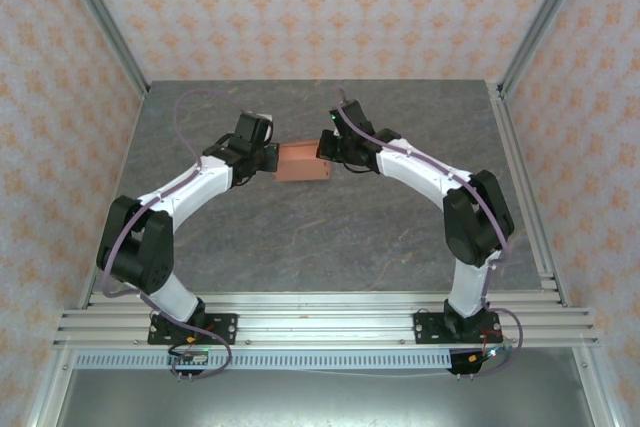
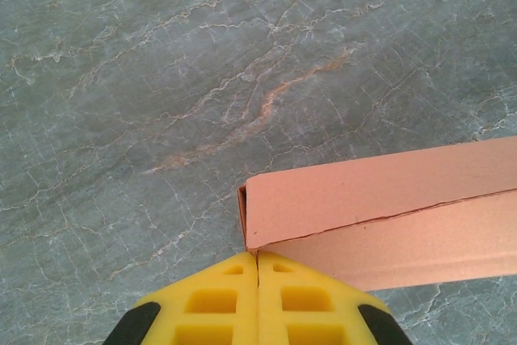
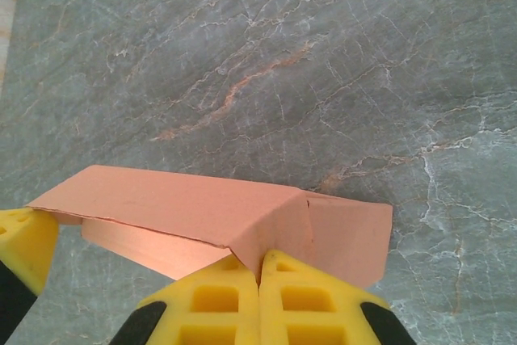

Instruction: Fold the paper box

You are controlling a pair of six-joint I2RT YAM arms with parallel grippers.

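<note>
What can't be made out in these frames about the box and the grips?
Left wrist: the box is cut off at its far end by the right edge.
Both wrist views: whether card sits inside the shut left pincer or right pincer; the pincers themselves hide it.
Top view: box flaps and seams are too small to see; the pincers cover its ends.
</note>
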